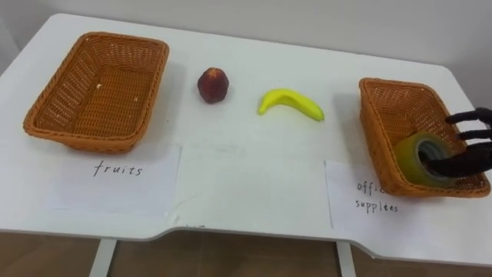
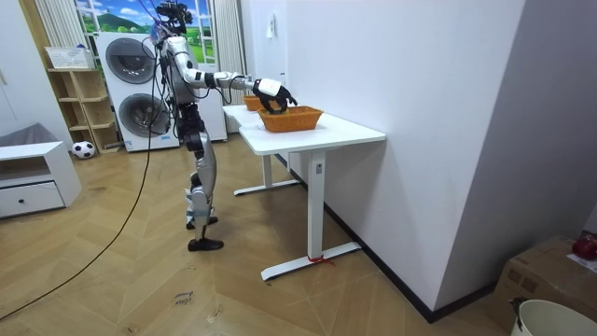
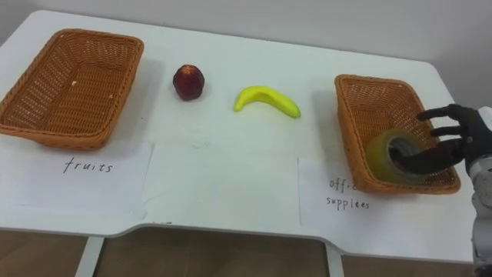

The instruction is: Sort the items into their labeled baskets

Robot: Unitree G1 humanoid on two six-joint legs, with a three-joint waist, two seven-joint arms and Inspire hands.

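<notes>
Right hand (image 3: 467, 137) is in the office-supplies basket (image 3: 355, 108). Fingers are spread pretty straight, thumb poked into the hole of a see-through yellow tape roll (image 3: 378, 161), which leans tilted at the basket's near end.

A home laundry corner: stacked washing machines (image 2: 131, 79) in the room view's upper left, a shelf (image 2: 79, 98) beside them, and a wooden floor (image 2: 140, 280).

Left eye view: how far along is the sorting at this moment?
Done: the tape roll lies in the office supplies basket. In hand: the right robot hand is at it, one finger in the roll's core, the others spread straight. To do: the red fruit and the banana lie on the table; the fruits basket holds nothing.
</notes>
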